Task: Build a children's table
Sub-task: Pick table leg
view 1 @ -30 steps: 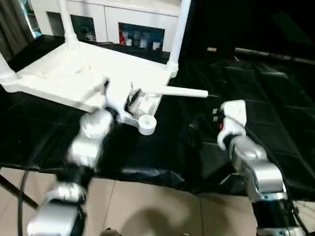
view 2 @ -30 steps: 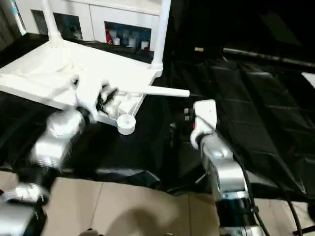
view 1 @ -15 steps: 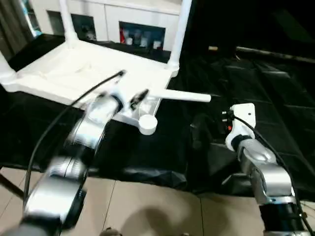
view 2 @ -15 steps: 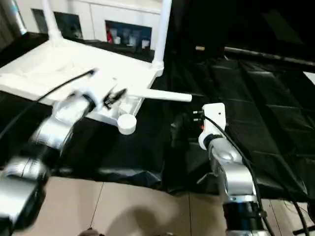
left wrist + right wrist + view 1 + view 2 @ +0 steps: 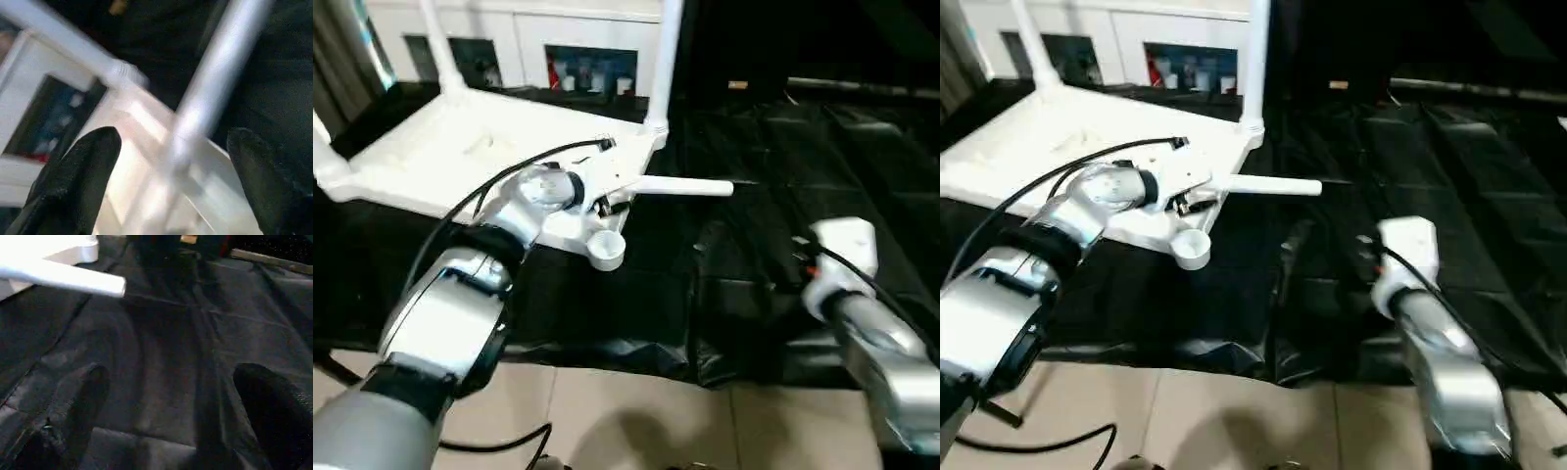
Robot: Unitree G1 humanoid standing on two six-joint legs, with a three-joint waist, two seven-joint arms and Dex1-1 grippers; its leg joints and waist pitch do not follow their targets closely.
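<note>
The white tabletop lies upside down on black cloth, ribbed side up. Upright legs stand in its far corners, with a third at the left edge. The near corner socket is empty. A loose leg lies flat, pointing right from that corner. My left gripper is at the leg's inner end; in the left wrist view its fingers stand open on either side of the leg. My right gripper hovers open over bare cloth, well right of the leg's free end.
A white glass-door cabinet stands behind the tabletop. Wrinkled black cloth covers the work surface out to the right. Beige floor tiles show past the cloth's near edge. A black cable loops over my left arm.
My left arm has stretched forward, bringing its gripper to the loose leg's inner end. My right arm has pulled back to the right, away from the leg.
</note>
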